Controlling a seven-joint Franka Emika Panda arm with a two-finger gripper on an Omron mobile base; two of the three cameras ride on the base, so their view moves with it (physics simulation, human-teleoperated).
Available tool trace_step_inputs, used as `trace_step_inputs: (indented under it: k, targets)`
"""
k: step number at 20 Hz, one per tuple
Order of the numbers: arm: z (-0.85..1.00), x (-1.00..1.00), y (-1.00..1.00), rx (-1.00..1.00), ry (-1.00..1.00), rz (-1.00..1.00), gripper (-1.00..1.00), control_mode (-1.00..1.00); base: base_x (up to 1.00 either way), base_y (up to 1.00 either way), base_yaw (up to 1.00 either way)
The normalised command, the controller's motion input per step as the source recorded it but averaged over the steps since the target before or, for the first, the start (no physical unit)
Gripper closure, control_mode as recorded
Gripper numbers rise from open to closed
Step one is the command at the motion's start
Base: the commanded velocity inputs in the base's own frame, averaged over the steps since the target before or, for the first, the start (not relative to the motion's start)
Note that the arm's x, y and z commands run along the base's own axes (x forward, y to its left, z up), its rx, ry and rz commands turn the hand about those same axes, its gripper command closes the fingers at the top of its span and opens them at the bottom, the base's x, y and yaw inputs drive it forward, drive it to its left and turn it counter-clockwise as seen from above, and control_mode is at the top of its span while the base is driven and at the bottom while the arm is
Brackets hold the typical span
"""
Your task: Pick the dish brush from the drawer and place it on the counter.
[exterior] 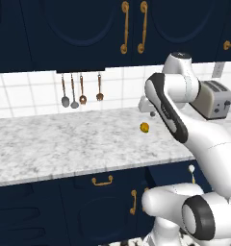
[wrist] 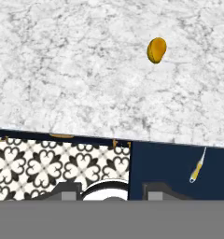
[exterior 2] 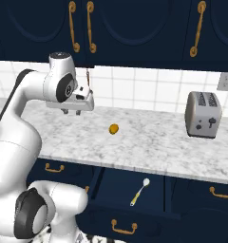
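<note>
Left base view: the arm rises over the counter [exterior: 64, 144]; a brush [exterior: 191, 169] tip peeks below its edge.

Right base view: the gripper [exterior 2: 72, 112] hangs above the counter — fingers spread apart. The brush lies loose in the open drawer [exterior 2: 130, 190], untouched.

Hand view: brush beside counter edge, mango [wrist: 156, 50] well apart. Likely light, stiff, slim — grasp mid-handle.

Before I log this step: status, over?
Claw empty, above the counter. Dish brush lying in open drawer. Path to brush looks clear; yellow mango sits apart.
</note>
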Motion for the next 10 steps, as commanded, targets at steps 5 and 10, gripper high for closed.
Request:
trace_step_inputs:
  k: [5, 10]
  targets:
    - [0.0, -0.36, 0.0, 0.0, 0.0, 0.0, -1.0, -1.0, 0.0, 0.0, 0.0]
    - [0.0, -0.68, 0.0, 0.0, -0.01, 0.0, -1.0, -1.0, 0.0, 0.0, 0.0]
